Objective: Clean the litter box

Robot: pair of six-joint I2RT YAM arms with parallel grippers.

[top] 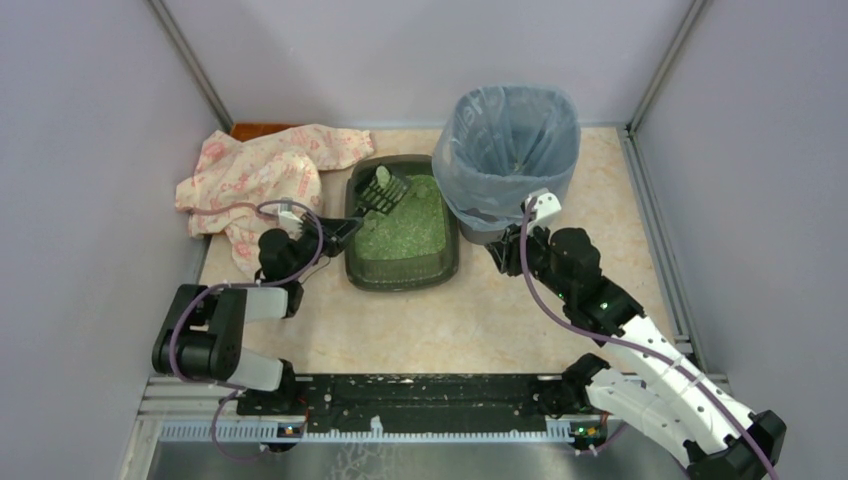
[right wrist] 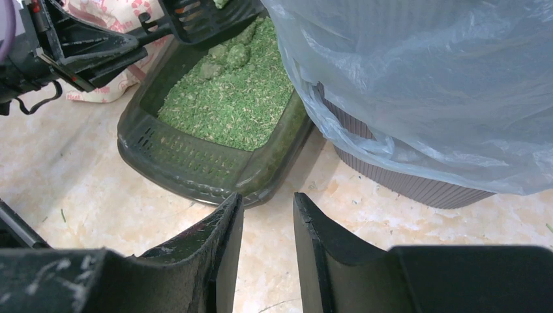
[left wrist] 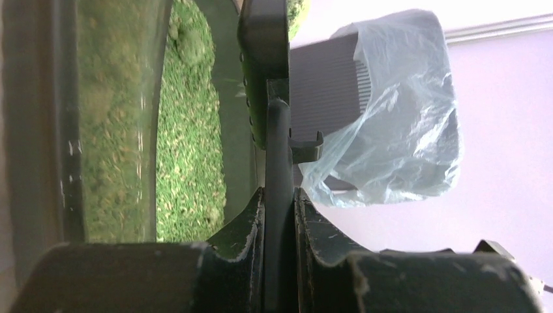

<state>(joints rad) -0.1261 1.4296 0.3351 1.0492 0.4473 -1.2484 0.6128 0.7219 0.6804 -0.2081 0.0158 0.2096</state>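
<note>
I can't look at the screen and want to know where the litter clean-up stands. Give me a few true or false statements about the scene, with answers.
1. The left hand is shut on the scoop handle. True.
2. The scoop is over the bin. False: it is over the far left corner of the litter box.
3. The right hand grips the bin's plastic bag. False: it is open and empty, beside the bin.
4. A patterned cloth lies left of the litter box. True.
5. The litter box has been emptied. False: green litter covers its floor.
</note>
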